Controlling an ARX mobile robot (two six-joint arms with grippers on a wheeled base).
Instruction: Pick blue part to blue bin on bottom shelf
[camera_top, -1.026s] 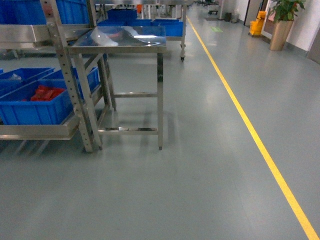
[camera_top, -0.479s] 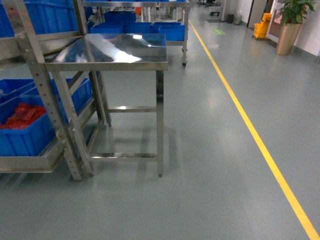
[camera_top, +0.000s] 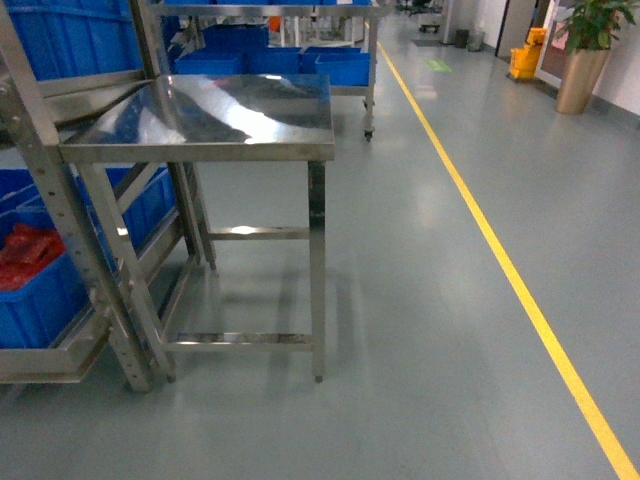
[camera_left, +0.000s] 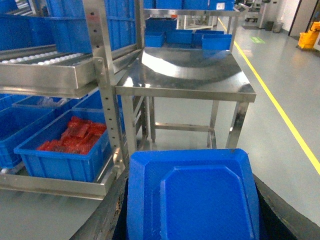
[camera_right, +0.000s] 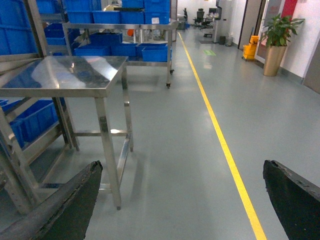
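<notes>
Left wrist view has the blue part (camera_left: 200, 200) filling the bottom of the picture at six o'clock, flanked on both sides by the dark jaws of the left gripper (camera_left: 192, 212). They seem clamped on its edges, though the contact itself lies below the frame, so how firm the hold is I cannot say. At about nine o'clock from the part a blue bin (camera_left: 65, 150) stands on the bottom shelf (camera_left: 55, 186), well apart from the part and already carrying a heap of red parts (camera_left: 75, 136). Between part and bin rises the rack upright (camera_left: 107, 75), and at twelve o'clock stands the steel surface (camera_left: 190, 75) on thin legs. The main danger is the wide part clipping that upright or the roller level (camera_left: 45, 70) above the bin on the way in, which could twist it out of a shallow grip and drop it on the floor. A second risk is choosing the wrong bin: further blue bins sit at the left edge, and releasing into the one with red pieces may mix stock. Right wrist view shows the right gripper (camera_right: 180, 200) with jaws spread wide and empty, over bare floor. Head view shows neither arm, so the base could crowd the surface leg (camera_top: 317, 280) unnoticed.
</notes>
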